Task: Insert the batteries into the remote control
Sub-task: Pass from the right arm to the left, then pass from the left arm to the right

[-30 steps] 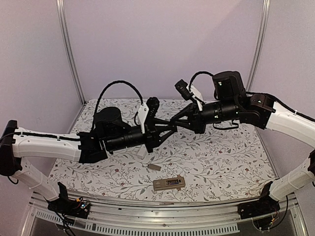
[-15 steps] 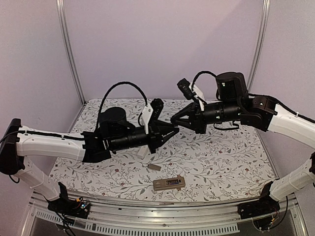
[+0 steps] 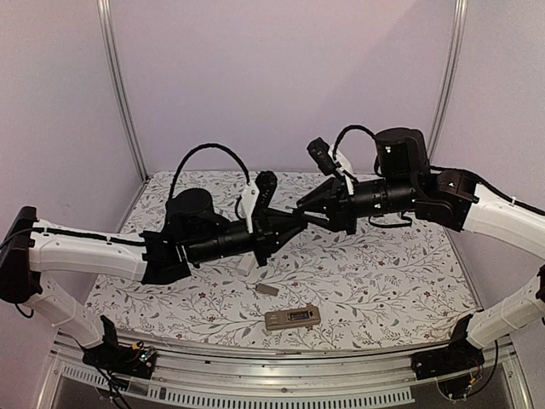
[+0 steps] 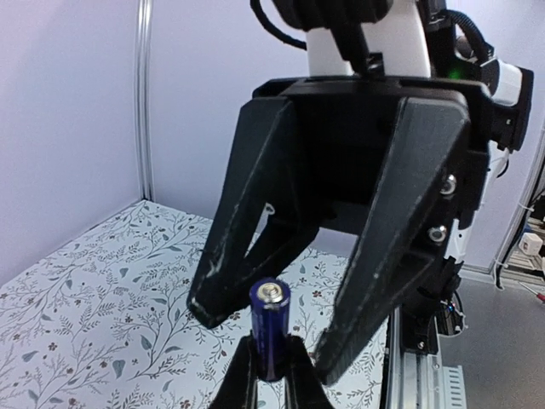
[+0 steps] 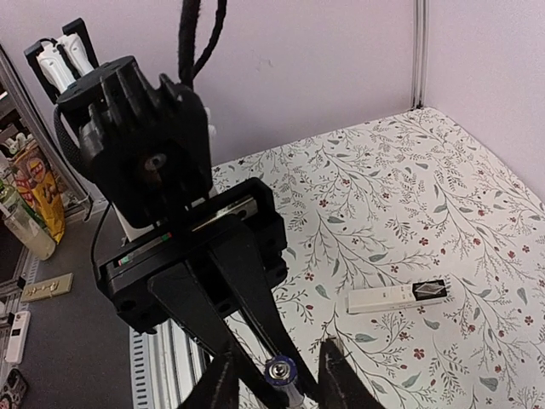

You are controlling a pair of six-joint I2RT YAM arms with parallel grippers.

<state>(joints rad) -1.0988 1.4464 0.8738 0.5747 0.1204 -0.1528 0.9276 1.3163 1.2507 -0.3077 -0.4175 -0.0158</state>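
I have the left gripper (image 4: 271, 362) clamped tight on one battery (image 4: 271, 319), whose silver end sticks out past the fingertips. It hangs in the air high above the table. The right gripper (image 3: 305, 208) is part-open, with one jaw on each side of that battery and neither touching it. A small grey piece (image 3: 267, 290) lies near the remote.

battery (image 4: 271, 331): glossy sleeve, shiny metal cap | left gripper (image 3: 298, 221) + right gripper (image 4: 266, 338): matt blk plastic | remote (image 3: 292, 319): matt tan plastic | table (image 3: 383, 281): matt floral-print cloth | near rail (image 3: 255, 375): brushed metal | far wall (image 3: 281, 85): smooth, matt
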